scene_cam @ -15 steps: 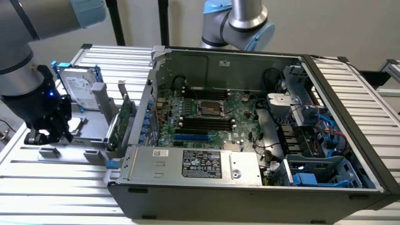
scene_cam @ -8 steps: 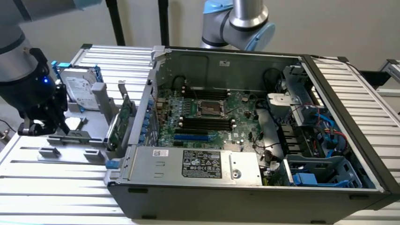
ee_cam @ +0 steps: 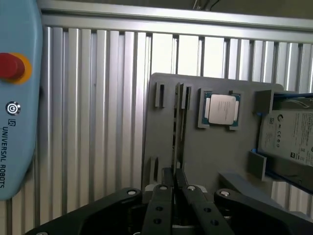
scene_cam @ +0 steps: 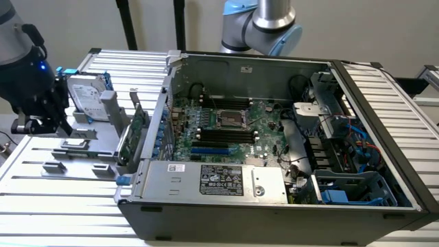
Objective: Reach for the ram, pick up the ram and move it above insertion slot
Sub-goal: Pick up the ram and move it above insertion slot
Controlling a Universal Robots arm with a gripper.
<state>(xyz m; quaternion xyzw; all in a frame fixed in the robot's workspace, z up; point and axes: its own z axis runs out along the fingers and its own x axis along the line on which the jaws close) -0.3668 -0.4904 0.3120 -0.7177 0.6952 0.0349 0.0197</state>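
Grey plastic forms the holder tray point(scene_cam: 82, 150) over which the pincer point(scene_cam: 38, 127) hangs in the exterior view, its tips raised above the tray's posts. Just beside the pincer, toward the exterior view's right, stands a silver hard drive point(scene_cam: 88, 98). Further off on that same side is a green expansion card point(scene_cam: 135, 128), set on edge. Well apart from the pincer, past the wall of the open computer case point(scene_cam: 205, 218), lies the insertion slot point(scene_cam: 226, 136), one of several parallel black sockets on the board.

In the wrist view the pincer point(ee_cam: 173, 172) has its fingers point(ee_cam: 166, 178) drawn nearly together astride the ram point(ee_cam: 177, 127). The ram hangs on edge above the tray and runs straight ahead from the tips. It seems to be pinched, though the contact itself is hidden behind the fingers. A processor chip point(ee_cam: 221, 108) rests in a pocket ahead of the pincer and off to one side.

By my reckoning the lift is the step in hand: the ram is already gripped and out of its groove. The next move calls for enough height to clear the case wall. The stick's length must also be kept in line with the socket.
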